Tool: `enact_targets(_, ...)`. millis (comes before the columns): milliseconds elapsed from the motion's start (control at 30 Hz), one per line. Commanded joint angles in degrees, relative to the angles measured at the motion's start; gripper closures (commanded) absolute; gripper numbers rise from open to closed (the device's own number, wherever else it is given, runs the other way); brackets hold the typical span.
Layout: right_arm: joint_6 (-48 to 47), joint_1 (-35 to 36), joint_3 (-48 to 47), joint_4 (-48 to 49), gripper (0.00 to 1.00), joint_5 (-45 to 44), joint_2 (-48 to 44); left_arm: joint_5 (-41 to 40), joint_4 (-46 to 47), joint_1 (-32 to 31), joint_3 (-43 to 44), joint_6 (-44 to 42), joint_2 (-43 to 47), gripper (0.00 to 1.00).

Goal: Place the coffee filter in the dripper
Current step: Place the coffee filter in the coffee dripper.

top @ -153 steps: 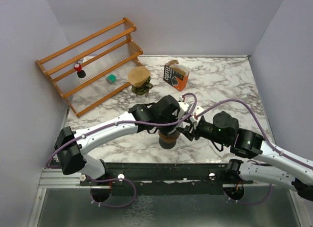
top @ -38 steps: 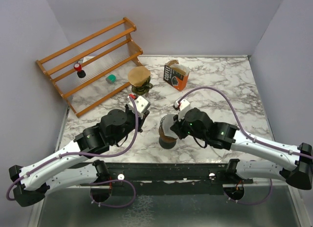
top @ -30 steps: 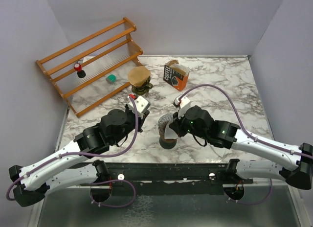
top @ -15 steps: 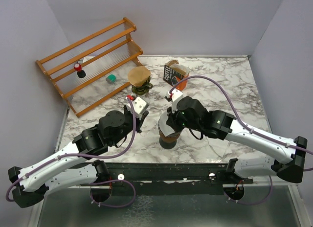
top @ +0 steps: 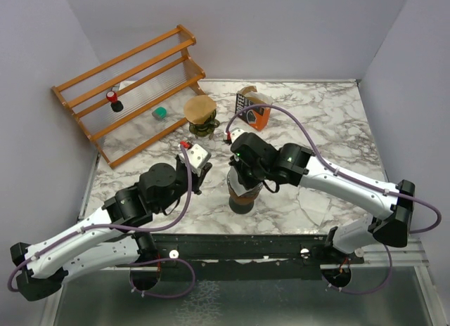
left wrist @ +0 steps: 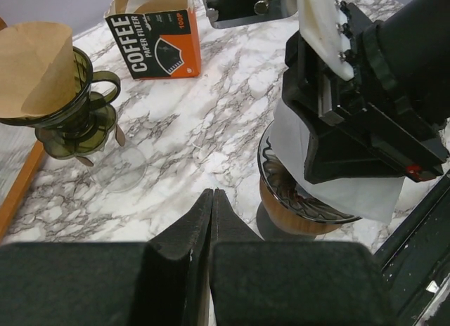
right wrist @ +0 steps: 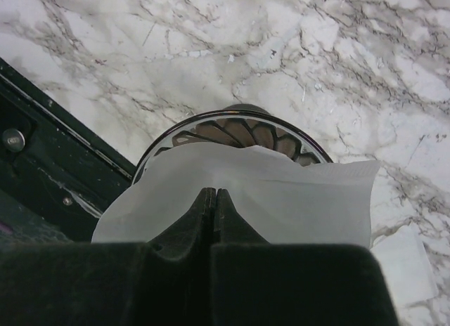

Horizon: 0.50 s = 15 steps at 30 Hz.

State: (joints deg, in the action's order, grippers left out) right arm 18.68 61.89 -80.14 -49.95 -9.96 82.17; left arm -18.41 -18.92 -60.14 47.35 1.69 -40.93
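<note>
The dripper (top: 242, 194), ribbed glass on a brown wooden collar, stands near the table's front edge. It also shows in the left wrist view (left wrist: 281, 191) and the right wrist view (right wrist: 239, 129). My right gripper (right wrist: 216, 192) points down right over it (top: 243, 175), shut on a white coffee filter (right wrist: 295, 192). The filter hangs partly into the dripper's bowl and one corner sticks out past the rim (left wrist: 355, 197). My left gripper (left wrist: 212, 193) is shut and empty, high over the table a little left of the dripper (top: 199, 173).
A green glass dripper holding a brown filter (top: 200, 115) stands behind, also in the left wrist view (left wrist: 49, 80). An orange coffee-filter box (top: 253, 108) stands at the back middle. A wooden rack (top: 133, 83) fills the back left. A loose white sheet (right wrist: 408, 259) lies on the marble.
My right arm has moved a little left and down over the dripper, and its gripper has shut on the filter. My left arm has risen and moved a little to the left.
</note>
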Motion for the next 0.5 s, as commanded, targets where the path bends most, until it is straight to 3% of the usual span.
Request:
enact_targets(0,6.1,0.3,-3.5,-6.9,1.00,-3.0,2.3,2.3,1.6,-0.2,-0.7,1.2,1.9,1.00)
enact_targets(467,25.9,0.2,-6.1,-12.9,1.00,-9.8,7.9,5.5,1.7,-0.2,-2.7,2.2,5.3,1.00)
